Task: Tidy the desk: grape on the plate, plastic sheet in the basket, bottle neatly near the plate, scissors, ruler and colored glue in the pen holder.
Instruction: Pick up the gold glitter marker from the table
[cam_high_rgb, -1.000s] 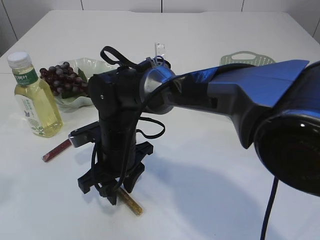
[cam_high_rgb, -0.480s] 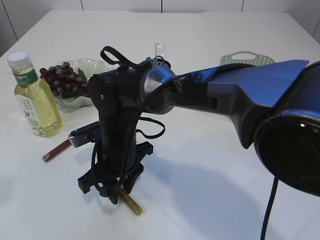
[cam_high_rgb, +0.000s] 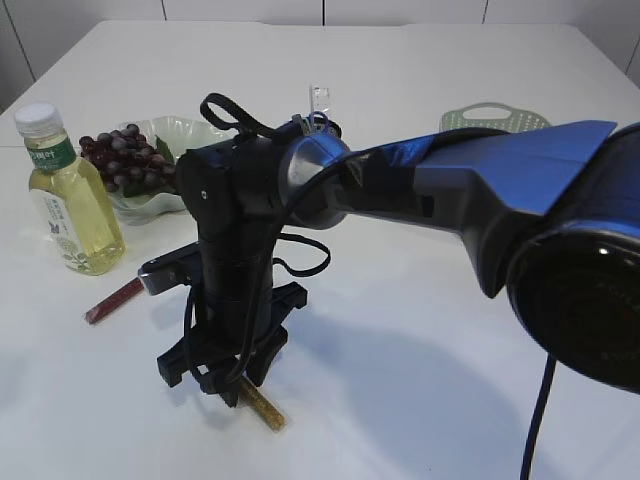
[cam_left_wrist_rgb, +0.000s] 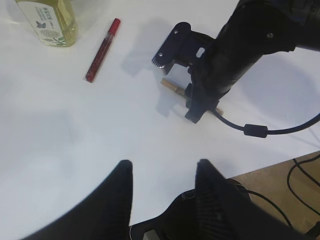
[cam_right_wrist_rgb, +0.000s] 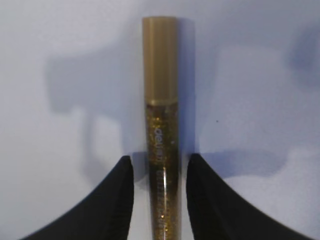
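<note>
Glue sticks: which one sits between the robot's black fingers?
The gold glitter glue stick, lying between the right end effector's fingers; the red glue stick lies alone beside the yellow-green bottle.

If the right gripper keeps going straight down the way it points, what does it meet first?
The gold glitter glue tube, lying on the white table between the right gripper's fingers; right beneath it is the tabletop. Whether the fingers already touch the tube is unclear.

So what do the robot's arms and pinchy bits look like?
The right arm is glossy black with a dark blue shell and a shiny silver joint. Thin black cables loop around its wrist. Its end effector has two smooth, curved black fingers. The left end effector has the same rounded black fingers.
</note>
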